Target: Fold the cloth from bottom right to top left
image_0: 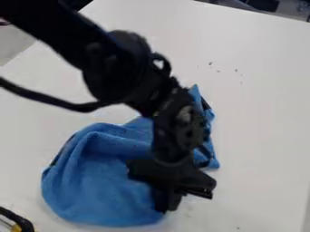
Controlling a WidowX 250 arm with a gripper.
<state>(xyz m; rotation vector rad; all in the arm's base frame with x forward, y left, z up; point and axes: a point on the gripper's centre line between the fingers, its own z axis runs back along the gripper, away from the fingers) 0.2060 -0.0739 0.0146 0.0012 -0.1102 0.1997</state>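
The pincer (pixel 167 203) hangs down at the blue cloth's (pixel 100 181) lower right edge, apart or together I cannot tell.

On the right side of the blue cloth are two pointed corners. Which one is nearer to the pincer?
The lower corner, just up and right of the pincer. The upper corner points upward, farther away.

A smooth white tabletop (pixel 260 113) spans most of the frame, with small dark specks (pixel 236 70) right of upper centre; grey floor (pixel 13 47) at upper left; blurred dark shapes (pixel 264 4) at upper right, beyond the table's edge.
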